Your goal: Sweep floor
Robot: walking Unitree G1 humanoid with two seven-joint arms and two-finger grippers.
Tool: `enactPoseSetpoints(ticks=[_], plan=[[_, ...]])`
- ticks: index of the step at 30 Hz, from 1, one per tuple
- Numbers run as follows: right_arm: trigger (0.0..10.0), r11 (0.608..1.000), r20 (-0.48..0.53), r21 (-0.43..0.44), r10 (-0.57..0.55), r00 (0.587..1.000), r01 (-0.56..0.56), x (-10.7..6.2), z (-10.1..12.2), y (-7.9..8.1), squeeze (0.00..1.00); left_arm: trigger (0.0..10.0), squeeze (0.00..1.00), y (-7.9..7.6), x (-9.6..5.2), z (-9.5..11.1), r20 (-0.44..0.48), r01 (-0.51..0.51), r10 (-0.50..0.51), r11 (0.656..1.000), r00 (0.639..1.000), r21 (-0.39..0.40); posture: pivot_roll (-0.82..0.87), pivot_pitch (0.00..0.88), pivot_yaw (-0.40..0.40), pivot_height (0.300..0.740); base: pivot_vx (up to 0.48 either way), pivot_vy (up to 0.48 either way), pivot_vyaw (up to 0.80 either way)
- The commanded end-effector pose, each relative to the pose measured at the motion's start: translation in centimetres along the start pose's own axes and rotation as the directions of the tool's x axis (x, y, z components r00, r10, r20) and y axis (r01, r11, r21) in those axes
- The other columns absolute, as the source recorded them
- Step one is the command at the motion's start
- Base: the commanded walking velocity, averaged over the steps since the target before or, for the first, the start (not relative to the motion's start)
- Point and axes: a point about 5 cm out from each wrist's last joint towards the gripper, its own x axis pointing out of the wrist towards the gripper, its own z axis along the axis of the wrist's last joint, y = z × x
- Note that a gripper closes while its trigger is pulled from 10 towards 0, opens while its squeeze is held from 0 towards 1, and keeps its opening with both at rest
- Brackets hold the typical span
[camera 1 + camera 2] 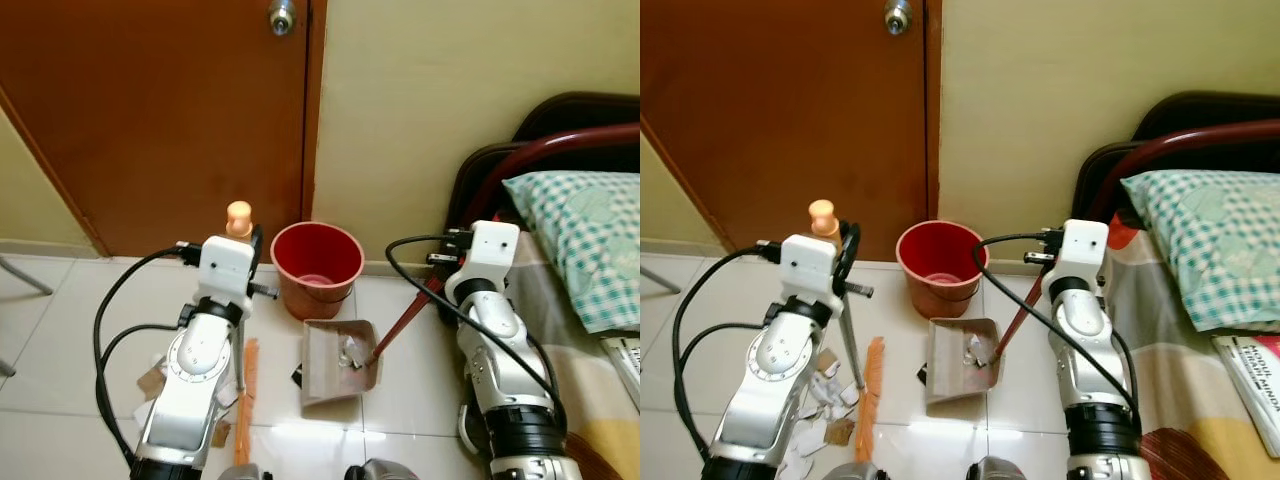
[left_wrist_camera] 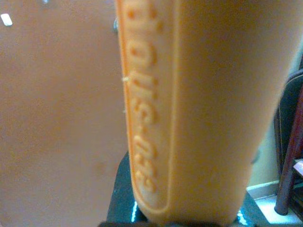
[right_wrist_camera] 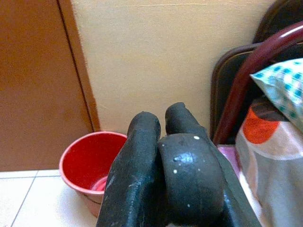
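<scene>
My left gripper [image 1: 254,242] is shut on the broom's orange handle top [image 1: 239,215], which looms close in the left wrist view [image 2: 199,113]. Its metal shaft runs down to the orange bristles [image 1: 245,400] on the floor. My right gripper [image 1: 443,262] is shut on the dustpan's dark red handle [image 1: 400,322]. Its black fingers [image 3: 142,142] are pressed together. The brown dustpan [image 1: 325,385] rests on the tiles between my arms, with bits of crumpled paper [image 1: 350,350] inside. Paper scraps [image 1: 828,388] lie on the floor by the left arm.
A red bucket [image 1: 317,262] stands against the wall just beyond the dustpan. A brown door [image 1: 160,110] is ahead on the left. A bed with a checked pillow [image 1: 585,230] and a dark red frame [image 1: 520,160] lies close on the right.
</scene>
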Motion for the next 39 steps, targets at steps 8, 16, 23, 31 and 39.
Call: enactPoseSetpoints(ticks=[8, 16, 23, 31, 39], plan=[[10.0, 0.994, 0.054, 0.01, 0.107, 0.993, -0.107, 0.5, 2.5, 0.9, 0.0, 10.0, 0.0, 1.1, -1.0, -0.7, -0.045, -0.099, 0.099, 0.995, 0.994, -0.01, 0.01, 0.08, -0.047, 0.74, 0.0, 0.0, 0.0], [10.0, 0.969, -0.006, 0.048, 0.243, 0.97, -0.243, -0.3, 4.8, -0.2, 0.0, 10.0, 0.0, 1.2, -0.9, -1.1, -0.067, -0.101, 0.099, 0.994, 0.993, -0.033, -0.03, 0.09, -0.027, 0.74, 0.0, 0.0, 0.0], [10.0, 0.904, 0.074, 0.142, 0.396, 0.915, -0.403, 0.4, 8.9, 1.2, 0.0, 10.0, 0.0, 2.5, -1.1, -2.0, -0.113, -0.197, 0.199, 0.98, 0.973, 0.028, -0.03, 0.091, -0.019, 0.74, 0.0, 0.0, 0.0], [10.0, 0.846, 0.137, 0.151, 0.495, 0.858, -0.512, 0.8, 13.2, 1.8, 0.0, 10.0, 0.0, 2.2, -1.5, -2.0, -0.111, -0.198, 0.198, 0.98, 0.974, 0.018, -0.02, 0.09, -0.031, 0.74, 0.0, 0.0, 0.0], [10.0, 0.863, 0.366, 0.12, 0.42, 0.83, -0.49, 1.9, 19.5, 1.4, 0.0, 10.0, 0.0, 1.6, -0.9, -1.8, -0.097, -0.181, 0.179, 0.983, 0.979, -0.008, -0.02, 0.083, -0.029, 0.74, 0.0, 0.0, 0.0]])
